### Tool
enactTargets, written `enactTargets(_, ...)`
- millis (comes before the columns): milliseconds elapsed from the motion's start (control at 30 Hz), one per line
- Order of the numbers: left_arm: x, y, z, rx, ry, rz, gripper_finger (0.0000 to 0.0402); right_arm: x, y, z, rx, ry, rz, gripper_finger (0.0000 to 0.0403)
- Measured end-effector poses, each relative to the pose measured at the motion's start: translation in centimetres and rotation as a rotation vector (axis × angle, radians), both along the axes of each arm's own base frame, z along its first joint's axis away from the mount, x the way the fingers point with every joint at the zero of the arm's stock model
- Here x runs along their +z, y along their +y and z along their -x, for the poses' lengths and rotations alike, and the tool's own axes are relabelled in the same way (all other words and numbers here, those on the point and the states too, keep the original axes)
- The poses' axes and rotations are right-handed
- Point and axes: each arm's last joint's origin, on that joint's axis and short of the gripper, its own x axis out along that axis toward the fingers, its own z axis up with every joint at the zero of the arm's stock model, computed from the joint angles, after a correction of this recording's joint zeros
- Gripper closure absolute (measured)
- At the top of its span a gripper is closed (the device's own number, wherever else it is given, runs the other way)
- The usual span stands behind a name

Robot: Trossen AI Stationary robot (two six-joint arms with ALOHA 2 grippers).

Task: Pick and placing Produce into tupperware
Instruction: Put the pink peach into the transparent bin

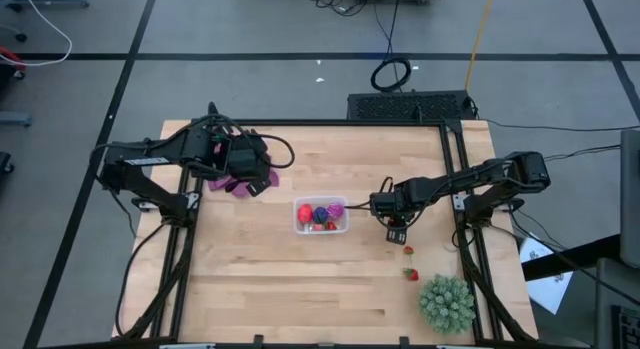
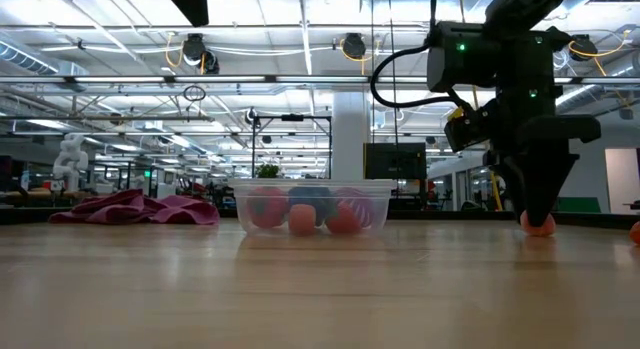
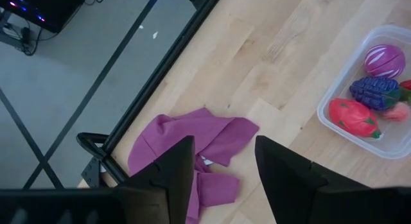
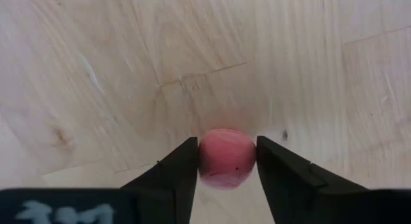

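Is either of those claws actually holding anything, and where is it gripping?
The right gripper pinches a small pink fruit by its two sides, down on the table. The left gripper holds nothing.

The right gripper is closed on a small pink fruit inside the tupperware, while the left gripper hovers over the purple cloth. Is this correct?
Not quite. The right gripper is closed on the small pink fruit on the bare table, beside the tupperware, not inside it; the right wrist and high views show this. The left gripper does hover over the purple cloth.
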Motion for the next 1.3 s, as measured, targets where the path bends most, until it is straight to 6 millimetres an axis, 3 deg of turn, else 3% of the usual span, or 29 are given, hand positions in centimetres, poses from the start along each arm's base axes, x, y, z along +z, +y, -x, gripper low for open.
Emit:
enactTargets(300,0.0,0.1,0.0,-0.047,0.034,-0.023,0.0233,0.1,0.0,-0.1,0.001,-0.005,-0.001,0.0282)
enactTargets(500,0.0,1.0,0.0,-0.066,0.073,-0.042,0.0229,1.5,0.0,-1.3,0.029,-0.052,-0.001,0.0278)
enactTargets(767,0.0,3.6,0.4,-0.049,0.14,-0.062,0.0229,5.5,0.1,-4.0,0.102,-0.199,0.008,0.0278)
enactTargets(1067,0.0,7.0,1.3,0.02,0.198,-0.067,0.0229,10.4,0.6,-8.1,0.257,-0.603,-0.081,0.0278)
enactTargets(1167,0.0,7.9,1.6,0.05,0.207,-0.065,0.0229,10.4,0.6,-8.7,0.275,-0.653,-0.107,0.0277)
enactTargets(1300,0.0,8.8,2.0,0.09,0.208,-0.059,0.0229,9.0,0.0,-9.4,0.265,-0.61,-0.102,0.0277)
